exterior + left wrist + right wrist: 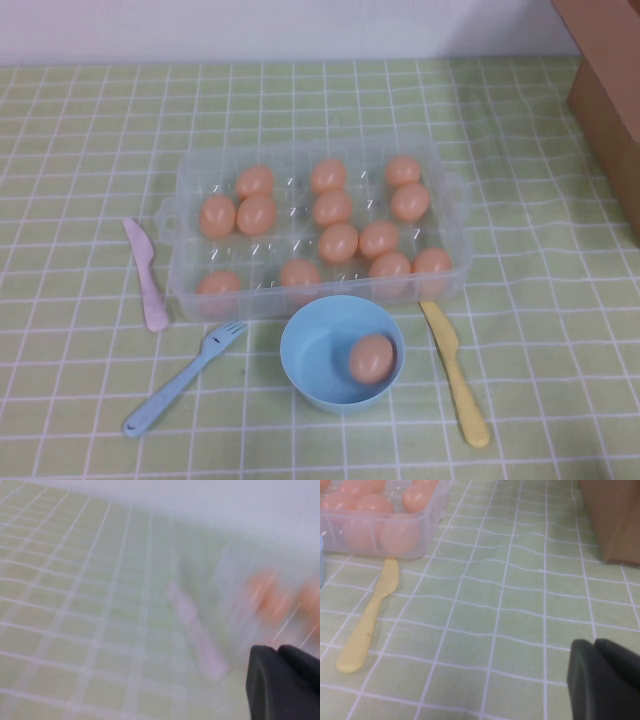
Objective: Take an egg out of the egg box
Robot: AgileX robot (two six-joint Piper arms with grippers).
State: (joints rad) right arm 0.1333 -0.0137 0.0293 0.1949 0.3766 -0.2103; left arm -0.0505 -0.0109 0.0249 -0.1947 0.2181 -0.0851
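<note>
Green checked cloth covers the surface, neither arm over the egg box point(190, 205).
Left gripper point(280, 652) has its fingers pressed together and empty beside the box; right gripper's point(597, 647) are also shut and empty. One egg point(372, 358) already lies in the bowl point(300, 345) just before the box, but the left arm is still moving.

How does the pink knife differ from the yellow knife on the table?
The pink knife lies left of the egg box; the yellow knife lies at its front right corner. The pink knife looks shorter than the yellow knife. Both are plastic and lie flat on the green checked cloth.
</note>
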